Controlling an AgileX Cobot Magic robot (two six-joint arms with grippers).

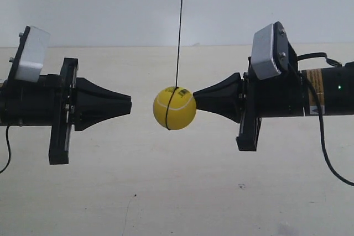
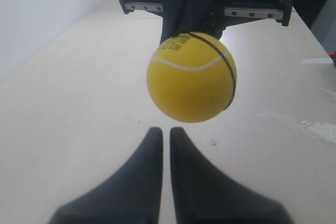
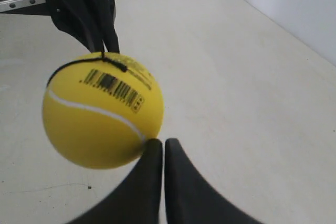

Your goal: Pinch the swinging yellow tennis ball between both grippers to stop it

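Observation:
The yellow tennis ball (image 1: 175, 108) hangs on a thin dark string (image 1: 180, 26) between two black cone-tipped grippers that point at each other. My right gripper (image 3: 164, 142) is shut, and one fingertip touches the ball (image 3: 102, 111) off-centre, near its white seam. In the exterior view that tip (image 1: 195, 101) meets the ball's right side. My left gripper (image 2: 165, 129) is shut with nothing in it. It stands a short gap away from the ball (image 2: 191, 77), as its tip (image 1: 130, 105) also shows. A black barcode label sits near the top of the ball.
A pale table surface (image 1: 166, 192) lies below both arms, with a white wall behind. A black cable (image 1: 326, 153) droops from the arm at the exterior view's right. Each wrist view shows the opposite gripper's cross plate (image 2: 252, 11) behind the ball.

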